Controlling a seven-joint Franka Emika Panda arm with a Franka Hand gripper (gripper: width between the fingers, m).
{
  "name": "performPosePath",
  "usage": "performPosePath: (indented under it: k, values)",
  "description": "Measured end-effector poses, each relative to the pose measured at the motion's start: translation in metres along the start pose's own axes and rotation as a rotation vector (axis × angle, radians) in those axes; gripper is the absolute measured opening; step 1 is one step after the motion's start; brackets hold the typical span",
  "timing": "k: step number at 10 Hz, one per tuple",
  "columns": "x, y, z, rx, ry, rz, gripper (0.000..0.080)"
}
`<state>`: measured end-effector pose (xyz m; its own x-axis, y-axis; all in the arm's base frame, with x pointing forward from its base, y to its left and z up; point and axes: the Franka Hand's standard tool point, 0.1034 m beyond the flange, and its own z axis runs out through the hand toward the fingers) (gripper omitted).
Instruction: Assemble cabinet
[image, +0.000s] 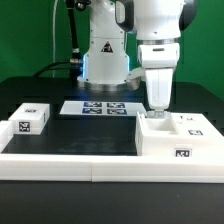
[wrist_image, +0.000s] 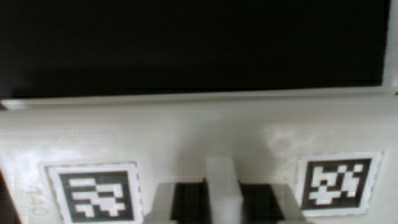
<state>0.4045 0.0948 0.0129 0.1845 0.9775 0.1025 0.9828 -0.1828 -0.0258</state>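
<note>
Black table (image: 95, 132), tool (wrist_image: 222, 208) clamping cabinet (image: 190, 137), fingertips (wrist_image: 189, 206) cut off, blurred

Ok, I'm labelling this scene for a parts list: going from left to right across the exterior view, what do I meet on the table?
small tagged white block → marker board → big white box. The long rail at the front spans the whole width, so it has no place in the order.

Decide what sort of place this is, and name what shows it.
Probably a robotics lab bench: a white robot arm stands over a black table, with a marker board and a tagged white cabinet body laid out, before a green backdrop.
</note>
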Motion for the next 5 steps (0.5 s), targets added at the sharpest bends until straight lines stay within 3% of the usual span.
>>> performPosePath:
  k: [1,3,5]
  values:
    - [0.0,0.0,-0.003,0.001,-0.004,0.014,0.0068]
    - [0.004,0.004,-0.024,-0.02,-0.019,0.026,0.0068]
    - [0.001,0.006,-0.037,-0.014,-0.042,0.023,0.0068]
